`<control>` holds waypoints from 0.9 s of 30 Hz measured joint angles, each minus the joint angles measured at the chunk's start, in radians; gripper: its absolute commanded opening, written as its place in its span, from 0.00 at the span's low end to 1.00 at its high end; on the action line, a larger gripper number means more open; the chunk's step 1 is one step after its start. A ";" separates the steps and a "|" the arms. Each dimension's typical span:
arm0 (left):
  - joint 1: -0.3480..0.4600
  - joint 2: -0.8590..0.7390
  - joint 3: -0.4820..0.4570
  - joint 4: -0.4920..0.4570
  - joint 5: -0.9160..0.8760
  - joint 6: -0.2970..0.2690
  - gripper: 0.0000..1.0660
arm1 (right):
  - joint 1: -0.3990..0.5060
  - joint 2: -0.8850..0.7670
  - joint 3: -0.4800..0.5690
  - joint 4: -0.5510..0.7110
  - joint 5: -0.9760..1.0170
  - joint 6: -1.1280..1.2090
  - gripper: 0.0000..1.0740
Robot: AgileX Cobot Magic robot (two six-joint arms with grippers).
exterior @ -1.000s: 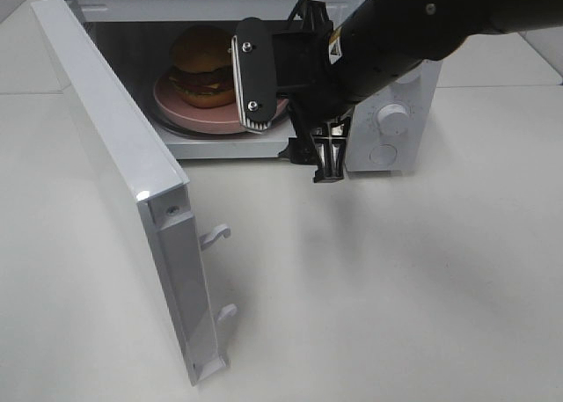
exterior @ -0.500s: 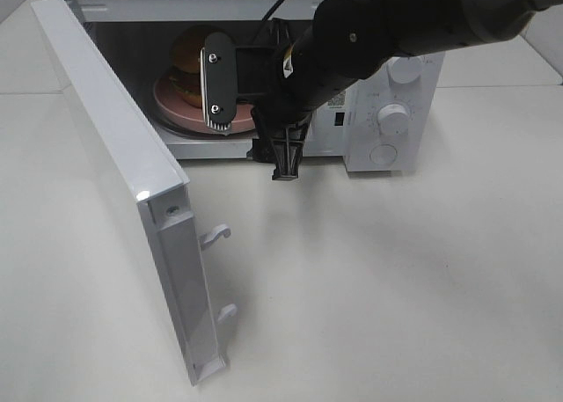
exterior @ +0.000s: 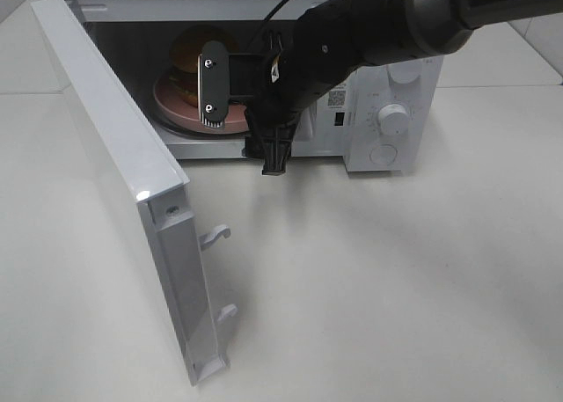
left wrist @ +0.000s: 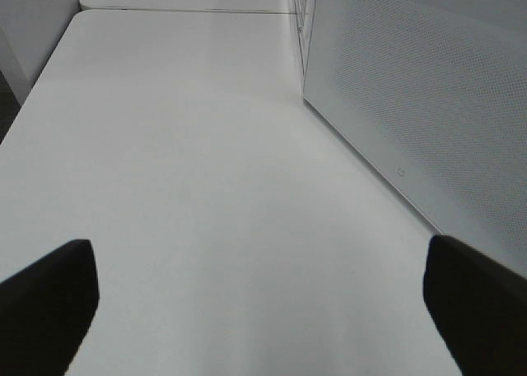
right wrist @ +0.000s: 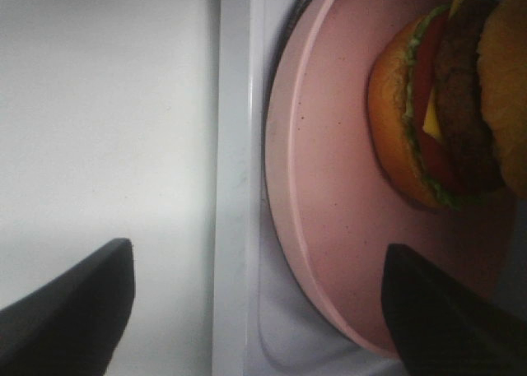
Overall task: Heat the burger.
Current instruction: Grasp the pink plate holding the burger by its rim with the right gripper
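The burger (exterior: 190, 52) stands on a pink plate (exterior: 176, 105) inside the open microwave (exterior: 387, 112). My right gripper (exterior: 244, 119) hangs open just in front of the oven's opening, its fingers turned one above the other, holding nothing. In the right wrist view the burger (right wrist: 445, 113) lies on the plate (right wrist: 329, 187) beyond the gripper (right wrist: 255, 310), whose jaws stand wide apart. My left gripper (left wrist: 263, 310) is open over bare white table beside the door's outer face (left wrist: 428, 104). It does not show in the high view.
The microwave door (exterior: 114, 156) is swung wide open towards the front left, with two latch hooks (exterior: 215, 237) on its edge. The control dials (exterior: 392, 118) sit on the oven's right side. White table (exterior: 396, 279) spreads in front.
My right arm has swung left across the oven's front, carrying the open gripper from the plate's right rim to the middle of the opening. Burger, plate and door have not moved.
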 measured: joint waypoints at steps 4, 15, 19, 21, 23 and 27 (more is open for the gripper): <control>0.000 0.000 0.000 0.000 0.000 0.000 0.94 | -0.005 0.026 -0.031 0.000 0.000 0.008 0.80; 0.000 0.000 0.000 0.000 0.000 0.000 0.94 | -0.024 0.131 -0.138 0.003 0.003 0.013 0.82; 0.000 0.000 0.000 0.000 0.000 0.000 0.94 | -0.026 0.153 -0.177 0.003 0.002 0.013 0.82; 0.000 0.000 0.000 0.000 0.000 0.000 0.94 | -0.027 0.164 -0.207 0.002 0.001 0.013 0.82; 0.000 0.000 0.000 0.000 0.000 0.000 0.94 | -0.028 0.185 -0.242 0.003 0.001 0.013 0.81; 0.000 0.000 0.000 0.000 0.000 0.000 0.94 | -0.028 0.210 -0.270 0.002 0.001 0.013 0.81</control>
